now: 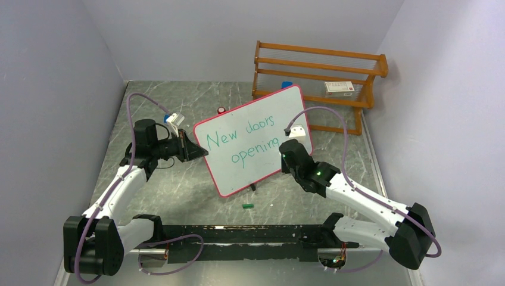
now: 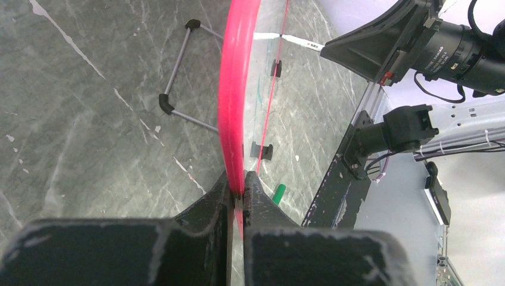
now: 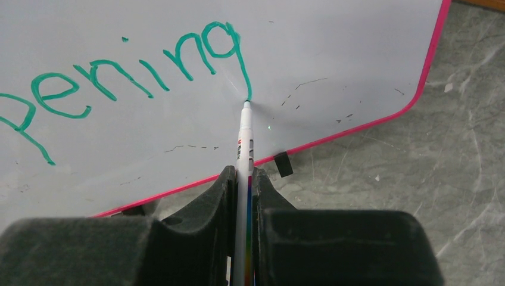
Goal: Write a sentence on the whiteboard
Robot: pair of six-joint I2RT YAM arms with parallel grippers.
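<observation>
The left tool (image 2: 238, 189) clamps the pink rim of the whiteboard (image 2: 235, 89).

The whiteboard (image 1: 238, 176) is smooth and glossy, edged in pink plastic, the table (image 1: 178, 185) matt veined stone-look, the rack (image 1: 315, 53) varnished wood, the marker (image 3: 244, 137) glossy plastic.

The table (image 1: 178, 185) had a grey, marble-patterned top with pale veins. The following items rested directly on it:

- A wooden rack (image 1: 315, 65) stood at the far right corner.
- A small red-and-white object (image 1: 221, 110) lay near the far edge, behind the whiteboard's top edge.
- A blue object (image 1: 287, 84), mostly hidden, sat behind the board's top edge.
- A green cap (image 1: 248, 205) lay just in front of the board's lower corner.
- A grey wire stand (image 2: 178, 77) with black corner pieces rested on the surface behind the board.
- A black rail (image 1: 238, 235) ran along the near edge.
</observation>
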